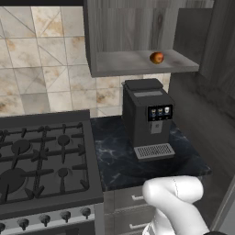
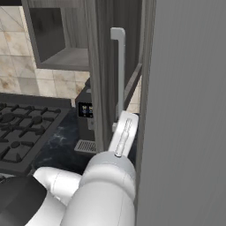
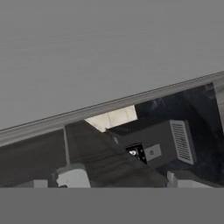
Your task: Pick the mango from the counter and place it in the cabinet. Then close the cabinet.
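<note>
One small orange-yellow mango (image 1: 157, 57) sits on the grey cabinet shelf (image 1: 128, 63), above the black coffee machine (image 1: 148, 117). Nearer and to its right, the dark door's upright metal bar handle (image 2: 119, 66) stands just beyond the arm; the pincer's spread cannot be told.

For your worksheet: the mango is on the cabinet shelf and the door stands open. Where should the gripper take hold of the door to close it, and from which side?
Probably the long vertical bar handle on the cabinet door, near mid-height. It stands off the door's face, leaving a gap for fingers, so approach from the handle side, jaws straddling the bar horizontally. The mango sits well inside.
</note>
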You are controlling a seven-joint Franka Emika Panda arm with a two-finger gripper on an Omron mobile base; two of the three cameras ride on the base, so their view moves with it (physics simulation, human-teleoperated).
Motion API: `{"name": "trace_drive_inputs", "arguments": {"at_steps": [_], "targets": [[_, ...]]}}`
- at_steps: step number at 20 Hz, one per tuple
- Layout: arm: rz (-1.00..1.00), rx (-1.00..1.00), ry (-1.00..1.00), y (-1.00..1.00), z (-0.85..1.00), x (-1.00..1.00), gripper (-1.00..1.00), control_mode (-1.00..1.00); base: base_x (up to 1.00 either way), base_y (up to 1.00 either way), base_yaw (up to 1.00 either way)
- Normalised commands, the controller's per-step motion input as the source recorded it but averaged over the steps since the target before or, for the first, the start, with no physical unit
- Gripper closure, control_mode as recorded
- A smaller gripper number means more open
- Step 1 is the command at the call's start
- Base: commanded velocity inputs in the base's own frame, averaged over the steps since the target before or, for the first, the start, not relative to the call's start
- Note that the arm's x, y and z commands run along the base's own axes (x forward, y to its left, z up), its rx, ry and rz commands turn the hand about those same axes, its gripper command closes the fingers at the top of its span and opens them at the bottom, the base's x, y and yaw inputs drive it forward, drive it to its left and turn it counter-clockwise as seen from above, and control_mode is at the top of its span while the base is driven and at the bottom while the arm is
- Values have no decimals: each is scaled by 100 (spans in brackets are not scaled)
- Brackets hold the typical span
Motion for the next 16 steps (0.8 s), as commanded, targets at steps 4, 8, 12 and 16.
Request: {"name": "trace_drive_inputs", "arguments": {"at_steps": [4, 8, 12, 16], "targets": [[0, 0, 0, 0, 0, 39, -100, -100, 0, 0, 0], [0, 0, 0, 8, 0, 32, -100, -100, 0, 0, 0], [0, -1, 0, 46, 0, 13, -100, -100, 0, 0, 0], [1, -3, 0, 83, 2, 14, -100, -100, 0, 0, 0]]}}
